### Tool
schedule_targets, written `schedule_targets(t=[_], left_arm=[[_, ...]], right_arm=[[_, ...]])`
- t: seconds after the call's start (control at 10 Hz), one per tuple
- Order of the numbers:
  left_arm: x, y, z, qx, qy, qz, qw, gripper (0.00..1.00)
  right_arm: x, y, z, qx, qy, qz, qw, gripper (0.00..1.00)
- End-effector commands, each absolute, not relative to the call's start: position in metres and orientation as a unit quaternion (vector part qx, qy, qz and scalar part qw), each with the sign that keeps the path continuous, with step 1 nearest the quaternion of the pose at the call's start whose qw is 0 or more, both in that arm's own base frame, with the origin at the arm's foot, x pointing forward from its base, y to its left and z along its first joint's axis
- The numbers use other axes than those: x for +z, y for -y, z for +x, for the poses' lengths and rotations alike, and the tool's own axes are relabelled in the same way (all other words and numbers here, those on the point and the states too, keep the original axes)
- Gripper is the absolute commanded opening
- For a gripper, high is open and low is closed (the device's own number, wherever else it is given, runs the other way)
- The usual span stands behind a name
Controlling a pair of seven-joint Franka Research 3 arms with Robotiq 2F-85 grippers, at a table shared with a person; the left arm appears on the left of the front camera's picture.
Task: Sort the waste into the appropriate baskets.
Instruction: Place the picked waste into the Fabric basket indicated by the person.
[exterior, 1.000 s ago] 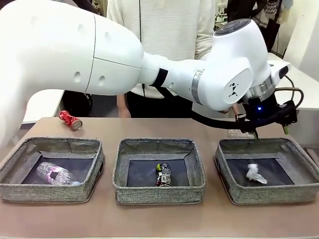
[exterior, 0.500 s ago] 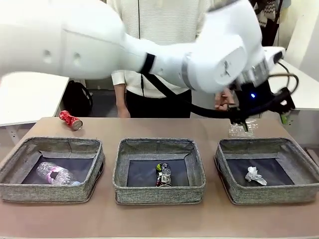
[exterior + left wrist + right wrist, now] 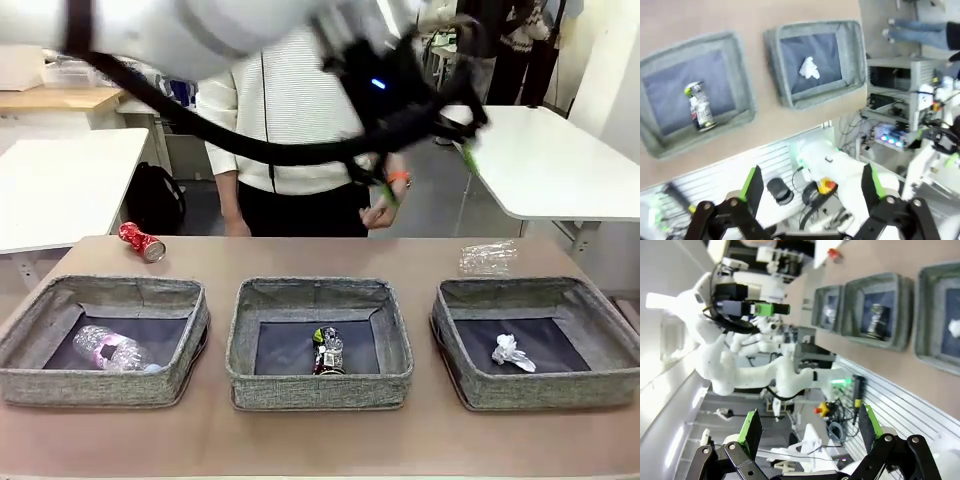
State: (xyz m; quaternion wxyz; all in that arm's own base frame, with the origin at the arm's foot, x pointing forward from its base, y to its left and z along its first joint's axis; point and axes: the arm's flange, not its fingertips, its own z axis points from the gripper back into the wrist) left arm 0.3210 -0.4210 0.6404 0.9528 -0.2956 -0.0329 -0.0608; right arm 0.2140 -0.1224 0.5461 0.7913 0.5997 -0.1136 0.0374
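My left gripper (image 3: 428, 172) hangs open and empty high above the table's far side, in front of the person. In its own view its jaws (image 3: 812, 190) stand wide apart. Three grey baskets sit in a row. The left basket (image 3: 100, 386) holds a clear bottle (image 3: 110, 348). A dark can (image 3: 327, 350) lies in the middle basket (image 3: 320, 388). A white paper wad (image 3: 512, 352) rests in the right basket (image 3: 545, 390). On the table behind them lie a red can (image 3: 141, 241) and a crumpled clear plastic piece (image 3: 488, 258). My right gripper (image 3: 809, 432) is open, far from the table.
A person stands at the far edge with one hand (image 3: 385, 211) hanging near my left gripper. The left wrist view looks down on the paper wad (image 3: 809, 67) and the dark can (image 3: 697, 105). White tables stand behind on both sides.
My left arm has swung up and to the left, away from above the right basket. The clear plastic piece behind that basket is now uncovered.
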Motion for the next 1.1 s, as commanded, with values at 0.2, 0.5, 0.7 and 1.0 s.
schedule_targets(t=[0.2, 0.5, 0.7, 1.0], left_arm=[[0.632, 0.240, 0.314, 0.004, 0.014, -0.407, 0.913, 1.00], [0.621, 0.103, 0.302, -0.026, -0.006, -0.525, 0.850, 1.00], [0.600, 0.017, 0.280, -0.018, -0.005, -0.591, 0.806, 1.00], [0.526, -0.060, 0.249, -0.020, 0.074, -0.701, 0.709, 1.00]], right_arm=[[0.549, 0.038, 0.262, 0.067, 0.056, 0.656, 0.750, 1.00], [0.555, -0.010, 0.287, 0.074, 0.029, 0.672, 0.737, 1.00], [0.557, -0.006, 0.297, 0.047, 0.028, 0.678, 0.733, 1.00], [0.555, 0.023, 0.332, -0.113, 0.088, 0.700, 0.699, 1.00]])
